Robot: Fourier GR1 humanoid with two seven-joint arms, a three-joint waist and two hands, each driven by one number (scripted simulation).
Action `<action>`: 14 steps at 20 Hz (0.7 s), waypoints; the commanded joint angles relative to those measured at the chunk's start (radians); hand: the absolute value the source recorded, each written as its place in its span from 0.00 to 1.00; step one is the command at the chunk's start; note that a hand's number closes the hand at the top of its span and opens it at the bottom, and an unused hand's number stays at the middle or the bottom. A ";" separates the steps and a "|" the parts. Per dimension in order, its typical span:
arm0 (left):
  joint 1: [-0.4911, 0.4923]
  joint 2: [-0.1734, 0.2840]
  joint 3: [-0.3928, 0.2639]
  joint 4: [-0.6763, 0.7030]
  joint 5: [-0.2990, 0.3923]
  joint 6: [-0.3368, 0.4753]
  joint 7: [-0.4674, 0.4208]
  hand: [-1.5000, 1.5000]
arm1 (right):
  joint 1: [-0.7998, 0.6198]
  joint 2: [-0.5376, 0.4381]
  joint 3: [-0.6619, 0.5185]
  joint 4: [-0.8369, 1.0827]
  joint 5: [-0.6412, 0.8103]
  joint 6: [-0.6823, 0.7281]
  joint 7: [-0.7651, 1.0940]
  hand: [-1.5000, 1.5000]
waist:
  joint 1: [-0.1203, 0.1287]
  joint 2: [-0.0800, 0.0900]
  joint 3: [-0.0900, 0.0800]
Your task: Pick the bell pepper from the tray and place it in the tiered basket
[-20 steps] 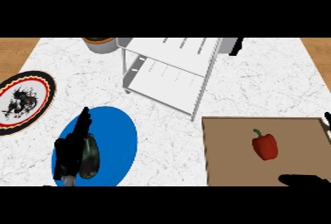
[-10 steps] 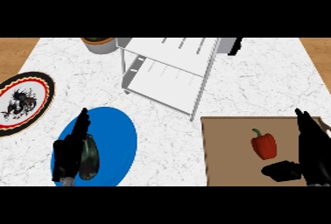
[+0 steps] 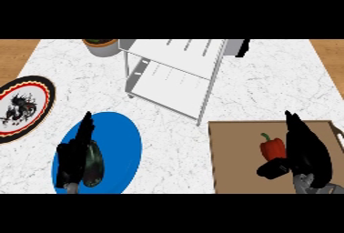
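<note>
Pepper (image 3: 271, 146) lay on the tray (image 3: 232, 157) beside our right hand (image 3: 306, 152), fingers apart for grasping; our left hand (image 3: 77, 157) rested open.

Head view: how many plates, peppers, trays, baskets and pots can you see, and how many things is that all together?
Plates: 2, the blue plate and the patterned plate
Peppers: 1, the red bell pepper
Trays: 1, the brown tray
Baskets: 1, the white tiered basket
Pots: 1, the grey pot at the counter's far edge
Total: 6
</note>
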 commanded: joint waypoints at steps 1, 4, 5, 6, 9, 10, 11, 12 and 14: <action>0.048 -0.016 -0.015 0.020 -0.002 -0.010 -0.012 0.50 | -0.026 0.018 -0.021 -0.017 -0.037 0.156 0.195 0.00 | -0.005 0.003 -0.008; 0.011 -0.004 0.013 0.044 0.005 -0.026 -0.001 0.50 | -0.083 0.065 -0.031 0.085 -0.026 0.158 0.190 0.00 | 0.000 0.006 -0.008; 0.063 -0.018 -0.007 0.005 -0.002 -0.018 -0.016 0.50 | -0.073 0.028 -0.090 0.111 -0.073 0.164 0.118 0.00 | 0.001 0.005 -0.007; 0.023 -0.011 0.012 0.050 0.004 -0.037 -0.020 0.50 | -0.083 0.061 -0.056 0.117 -0.039 0.165 0.157 0.00 | -0.003 0.006 -0.007; 0.070 -0.042 -0.018 0.013 -0.024 -0.010 -0.033 0.50 | -0.083 0.073 -0.077 0.135 -0.045 0.174 0.131 0.00 | -0.003 0.004 -0.007; 0.021 -0.035 -0.008 0.042 -0.029 -0.014 -0.003 0.50 | -0.093 0.092 -0.067 0.118 -0.041 0.193 0.170 0.00 | -0.008 0.005 -0.007; 0.004 -0.051 0.003 0.073 -0.031 0.002 0.000 0.50 | -0.041 0.095 -0.056 0.156 0.000 0.125 0.101 0.00 | -0.011 0.005 -0.007; 0.012 -0.030 0.010 0.020 -0.028 -0.011 0.018 0.50 | -0.122 0.116 -0.088 0.229 -0.014 0.151 0.093 0.00 | -0.002 0.006 -0.006; 0.031 -0.033 0.012 0.030 -0.019 -0.032 0.002 0.50 | -0.092 0.120 -0.080 0.165 -0.011 0.184 0.130 0.00 | -0.007 0.004 -0.007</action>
